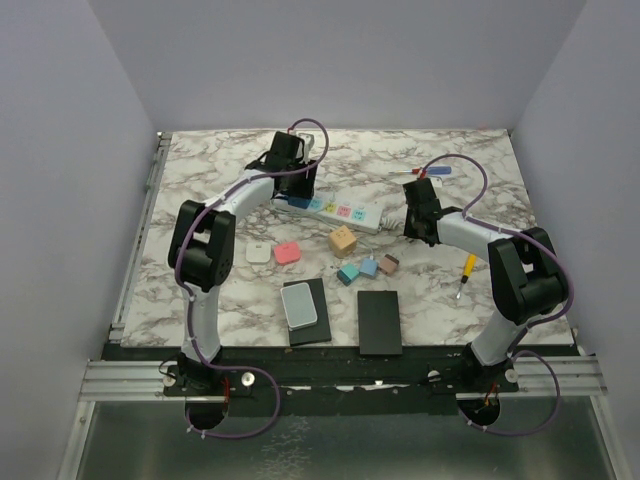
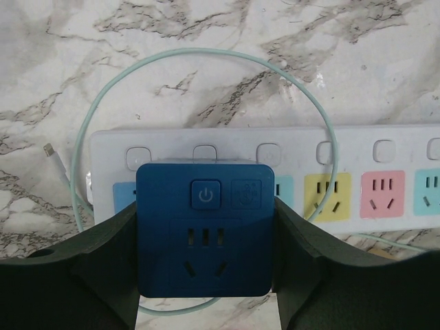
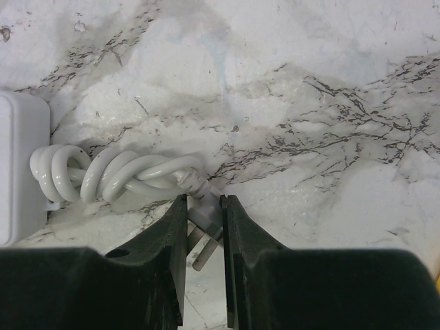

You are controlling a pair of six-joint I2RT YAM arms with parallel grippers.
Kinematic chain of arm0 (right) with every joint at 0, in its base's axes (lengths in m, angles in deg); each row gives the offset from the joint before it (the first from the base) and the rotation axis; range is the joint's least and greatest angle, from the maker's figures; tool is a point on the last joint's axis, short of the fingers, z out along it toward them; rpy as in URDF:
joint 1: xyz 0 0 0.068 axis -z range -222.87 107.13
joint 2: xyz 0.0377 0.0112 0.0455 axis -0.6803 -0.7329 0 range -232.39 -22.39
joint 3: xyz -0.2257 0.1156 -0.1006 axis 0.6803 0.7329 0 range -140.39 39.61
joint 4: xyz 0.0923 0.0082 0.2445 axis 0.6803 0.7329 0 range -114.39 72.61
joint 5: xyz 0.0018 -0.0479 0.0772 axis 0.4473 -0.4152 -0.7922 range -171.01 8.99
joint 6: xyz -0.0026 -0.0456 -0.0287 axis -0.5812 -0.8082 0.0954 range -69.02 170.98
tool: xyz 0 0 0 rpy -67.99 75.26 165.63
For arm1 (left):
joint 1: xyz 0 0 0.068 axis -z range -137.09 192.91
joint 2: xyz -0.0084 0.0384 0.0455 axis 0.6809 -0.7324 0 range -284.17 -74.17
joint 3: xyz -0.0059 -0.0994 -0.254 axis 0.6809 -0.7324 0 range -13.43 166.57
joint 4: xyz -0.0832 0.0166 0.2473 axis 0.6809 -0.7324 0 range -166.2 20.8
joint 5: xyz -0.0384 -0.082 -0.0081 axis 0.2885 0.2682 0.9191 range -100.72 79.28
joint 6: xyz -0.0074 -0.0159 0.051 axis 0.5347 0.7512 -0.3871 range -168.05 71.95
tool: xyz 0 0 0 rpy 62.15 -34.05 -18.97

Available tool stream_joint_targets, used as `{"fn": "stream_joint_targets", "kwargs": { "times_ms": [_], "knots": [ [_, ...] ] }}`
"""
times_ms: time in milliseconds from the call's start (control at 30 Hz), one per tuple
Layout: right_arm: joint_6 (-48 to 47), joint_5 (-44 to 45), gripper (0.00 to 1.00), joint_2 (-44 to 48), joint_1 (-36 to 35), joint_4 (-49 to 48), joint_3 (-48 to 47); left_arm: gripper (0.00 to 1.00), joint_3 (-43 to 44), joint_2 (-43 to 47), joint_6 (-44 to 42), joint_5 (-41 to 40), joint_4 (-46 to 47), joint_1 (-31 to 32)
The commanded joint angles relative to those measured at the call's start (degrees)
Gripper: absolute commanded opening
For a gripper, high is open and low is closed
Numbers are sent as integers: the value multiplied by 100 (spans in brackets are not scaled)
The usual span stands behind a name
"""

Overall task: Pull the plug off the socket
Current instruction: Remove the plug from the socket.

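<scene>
Two pincers: both busy, neither one spread.
Left pincer: squeezed onto the left and right sides of the blue adapter plug, black pads flush against it.
Right pincer: nearly pressed together, pinching the white plug head of the strip's own cord, just beside the cord bundle.
Where: blue adapter plug seated at the left end of the white power strip, toward the far middle of the marble desk.
Long axis: strip lying roughly left-to-right across the desk, right end slanted a bit nearer the arm bases.
Facing: outlet faces and the adapter's power button straight up, so prongs presumably straight down and pull-off direction straight up.
Risk 1: whole strip lifting along with the adapter, with no hold on the strip body itself, only on its loose cord end.
Risk 2: mint charging cable looped around the adapter and seemingly passing under it, so prob a snag or drag on the way up.
Risk 3: tilted pull jamming the prongs, or smooth sides slipping out of the pads under too light a squeeze.
</scene>
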Motion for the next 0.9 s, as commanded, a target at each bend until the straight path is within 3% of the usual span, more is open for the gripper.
{"fn": "stream_joint_targets", "kwargs": {
  "times_ms": [0, 267, 533, 867],
  "knots": [
    [-8, 152, 4, -278, 138, 528, 51, 0, -139, 193, -509, -1389, -34, 205],
    [-8, 124, 4, -312, 147, 528, 48, 0, -230, 169, -906, -2227, -34, 628],
    [-13, 124, 4, -319, 151, 528, 56, 0, -231, 222, -1023, -2388, -32, 624],
    [-43, 113, 4, -358, 156, 554, 26, 0, 51, 101, -521, -922, -218, 166]
  ]
}}
